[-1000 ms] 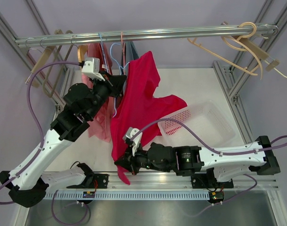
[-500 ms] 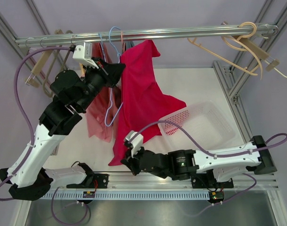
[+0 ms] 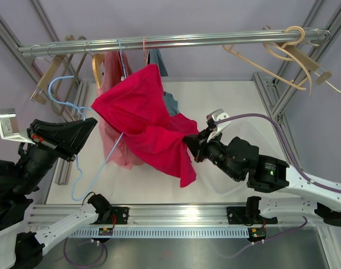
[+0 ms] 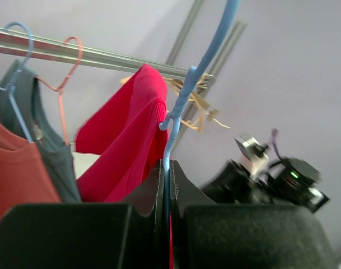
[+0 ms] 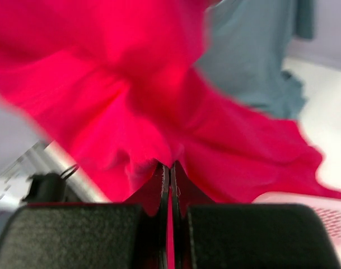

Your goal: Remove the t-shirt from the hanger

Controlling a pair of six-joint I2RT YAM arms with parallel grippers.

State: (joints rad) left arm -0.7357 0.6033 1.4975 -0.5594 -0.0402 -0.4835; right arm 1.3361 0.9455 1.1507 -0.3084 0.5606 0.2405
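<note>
Cloth dominates: the red t-shirt spans mid-air below the rail, one end caught on the blue hanger. It looks soft, light and prone to snag, so a bunched edge seems the surest hold. The left gripper is clamped on the stiff hanger wire, the right gripper pinched on shirt fabric.

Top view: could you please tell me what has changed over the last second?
The left tool, shut on the blue hanger, pulled it off the rod, toward the near side and left. The right tool, shut on the shirt, swung right from the near rail, stretching it. Rod and other clothes stayed.
</note>
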